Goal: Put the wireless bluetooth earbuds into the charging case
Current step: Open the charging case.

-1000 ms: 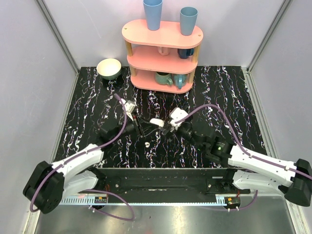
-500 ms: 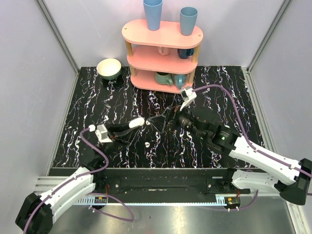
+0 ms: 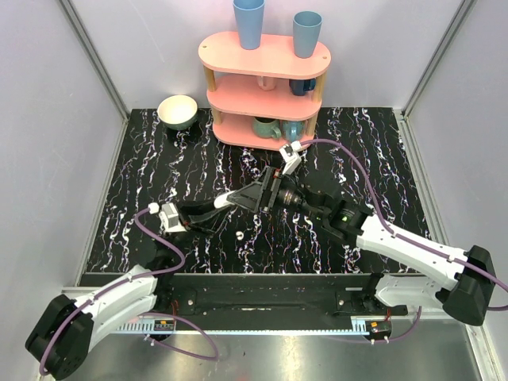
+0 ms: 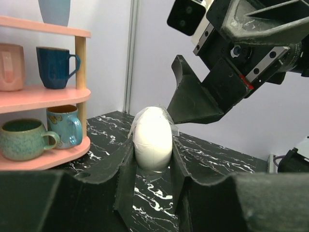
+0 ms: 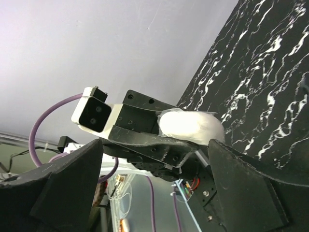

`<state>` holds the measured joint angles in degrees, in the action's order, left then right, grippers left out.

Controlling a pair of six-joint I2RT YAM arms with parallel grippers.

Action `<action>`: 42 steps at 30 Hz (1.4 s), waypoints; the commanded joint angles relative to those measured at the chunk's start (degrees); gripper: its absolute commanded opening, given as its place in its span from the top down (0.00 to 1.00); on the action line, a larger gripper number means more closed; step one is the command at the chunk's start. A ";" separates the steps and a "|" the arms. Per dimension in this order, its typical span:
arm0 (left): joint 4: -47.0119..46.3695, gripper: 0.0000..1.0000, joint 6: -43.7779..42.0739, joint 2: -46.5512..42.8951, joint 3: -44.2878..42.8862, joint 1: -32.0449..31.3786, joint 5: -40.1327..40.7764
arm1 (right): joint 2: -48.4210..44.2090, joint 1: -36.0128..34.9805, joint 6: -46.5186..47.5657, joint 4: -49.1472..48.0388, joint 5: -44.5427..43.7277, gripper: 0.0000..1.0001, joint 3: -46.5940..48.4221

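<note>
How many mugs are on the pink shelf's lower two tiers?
4. Middle tier: a pink mug and a dark blue mug. Bottom tier: a green mug and a light blue mug. More may hide behind them.

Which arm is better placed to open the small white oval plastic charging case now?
Right. The left gripper is shut on the charging case, so it probably cannot work the lid as well. The right gripper is open and empty, and its fingertips sit just beside the charging case.
</note>
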<state>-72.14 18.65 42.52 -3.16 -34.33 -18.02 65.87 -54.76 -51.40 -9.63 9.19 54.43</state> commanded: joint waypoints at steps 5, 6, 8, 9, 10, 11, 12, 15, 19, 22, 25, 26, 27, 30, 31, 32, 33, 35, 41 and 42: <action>-15.66 1.00 0.68 1.07 2.45 -1.18 -1.32 | 3.57 0.62 -7.14 -6.81 4.96 0.05 -0.82; -15.66 1.00 0.68 0.81 2.46 -1.18 -1.23 | 4.00 0.71 -7.23 -6.81 4.87 0.05 -0.82; -15.66 1.00 0.68 0.46 2.63 -1.36 -1.05 | 4.27 0.88 -8.10 -6.72 4.70 0.05 -1.17; -15.66 1.00 0.68 0.11 2.72 -1.36 -0.96 | 4.44 0.89 -8.11 -6.72 4.52 0.05 -1.26; -15.66 1.00 0.77 -0.24 2.81 -1.36 -0.88 | 4.45 0.89 -7.67 -6.72 4.52 0.06 -1.35; -15.75 1.00 0.77 -0.68 2.81 -1.44 -0.70 | 4.45 0.89 -7.06 -6.72 4.78 0.06 -1.26; -15.49 1.00 0.77 -0.95 2.89 -1.45 -0.79 | 4.36 0.97 -6.27 -6.63 5.57 0.07 -0.74; -14.18 1.00 0.77 -2.00 2.98 -1.53 -0.70 | 3.66 0.89 -3.98 -6.80 6.62 0.06 -0.38; -13.03 1.00 0.51 -2.44 2.98 -1.53 -0.35 | 2.60 0.88 0.59 -8.38 10.22 0.07 0.58; -13.12 1.00 0.42 -2.44 2.98 -1.45 0.18 | 1.46 0.89 5.42 -7.08 11.55 0.07 1.46; -12.94 1.00 0.77 -3.06 4.30 -1.45 0.44 | 0.41 0.97 12.53 -0.69 8.92 0.09 2.87; -12.77 1.00 0.94 -3.49 4.30 -1.45 0.44 | 0.14 0.89 14.64 1.26 8.04 0.09 3.30; -12.59 1.00 1.38 -3.76 4.30 -1.45 0.36 | 0.14 0.89 19.01 2.93 7.08 0.10 4.44; -11.10 1.00 1.73 -4.90 3.51 -1.45 -0.43 | 0.05 0.88 26.49 11.26 4.88 0.11 5.86; -10.31 1.00 1.82 -5.17 3.51 -1.53 -1.31 | 0.05 0.89 27.65 12.34 4.18 0.11 6.03; -8.56 1.00 1.91 -5.60 3.60 -1.45 -1.92 | 0.23 0.89 28.71 13.31 2.60 0.11 6.38; -7.59 1.00 1.91 -5.78 1.34 -1.53 -2.63 | 0.40 0.89 30.11 14.89 1.46 0.11 6.56; -5.92 1.00 2.17 -5.70 0.53 -1.45 -4.91 | 0.49 0.89 30.74 15.51 -0.57 0.11 6.56; -8.46 1.00 3.23 -3.85 -0.18 -1.45 -8.69 | 0.32 0.89 29.78 11.92 -1.46 0.09 5.60; -8.37 1.00 3.32 -3.76 -0.36 -1.45 -9.05 | 0.40 0.97 29.25 10.96 -1.28 0.10 5.42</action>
<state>-73.49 20.93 38.04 -3.14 -35.55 -22.11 67.02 -54.19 -23.33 4.38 10.15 58.87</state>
